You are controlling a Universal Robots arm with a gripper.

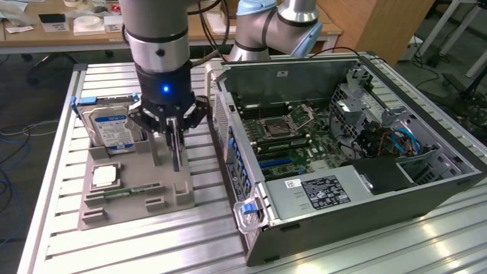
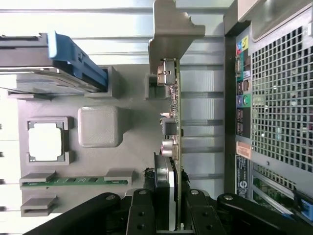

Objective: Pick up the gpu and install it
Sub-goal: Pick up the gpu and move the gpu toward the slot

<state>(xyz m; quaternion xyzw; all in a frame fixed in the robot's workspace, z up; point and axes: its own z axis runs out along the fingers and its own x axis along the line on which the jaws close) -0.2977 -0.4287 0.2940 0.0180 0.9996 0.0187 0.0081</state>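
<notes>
Fingers (image 2: 141, 215) clamped on the gpu (image 2: 174, 127): we count one thin flat card, upright at the matte grey holder (image 1: 179, 194) on the ribbed metal tabletop (image 1: 114, 251), beside one open case (image 1: 365, 220).

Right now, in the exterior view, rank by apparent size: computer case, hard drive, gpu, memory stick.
1. computer case
2. hard drive
3. gpu and memory stick: both look like thin slivers here, the gpu edge-on, so no ranking between them.
</notes>
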